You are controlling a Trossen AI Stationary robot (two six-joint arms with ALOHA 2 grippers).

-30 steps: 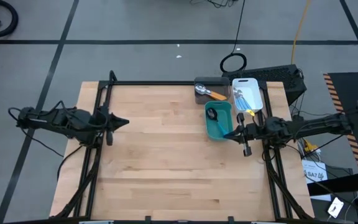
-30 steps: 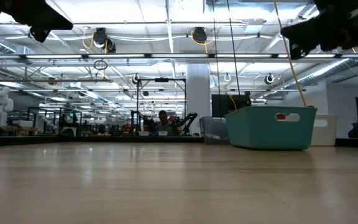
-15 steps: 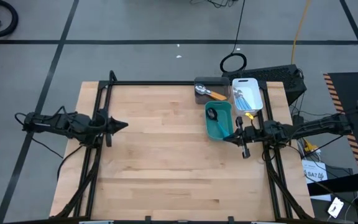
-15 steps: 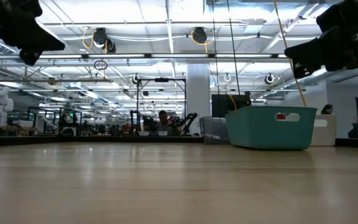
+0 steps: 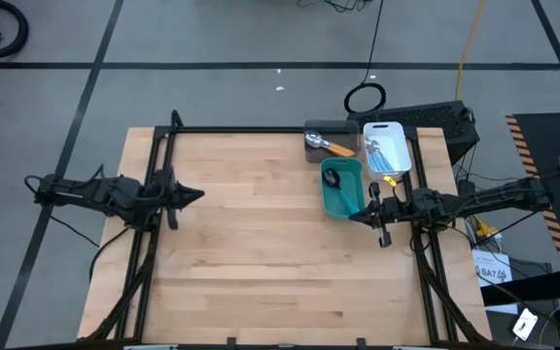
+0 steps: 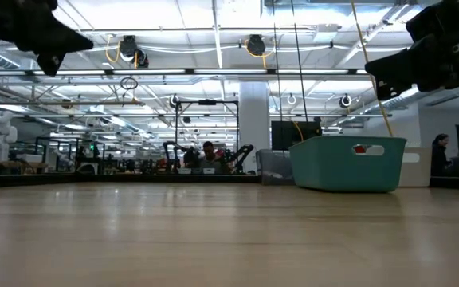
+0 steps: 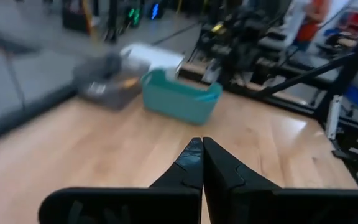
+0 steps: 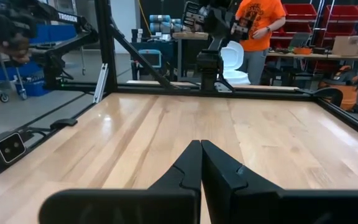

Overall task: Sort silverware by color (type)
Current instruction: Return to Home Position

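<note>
The silverware lies in three bins at the table's far right. An orange-handled piece is in the gray bin. Light-blue pieces are in the white bin. A dark spoon is in the teal bin. My right gripper is shut and empty, hanging level just beside the teal bin's near right corner and above its rim. My left gripper is shut and empty above the table's left side, pointing across the table toward the bins.
Bare wooden tabletop stretches between the two arms. Black frame rails run along the table's left and right edges. Beyond the table, a person in an orange shirt stands in the right wrist view.
Both arms have sunk a little toward the table with their fingers shut. My right gripper's tip has come down beside the teal bin's near corner. My left gripper has tipped and rolled slightly.
</note>
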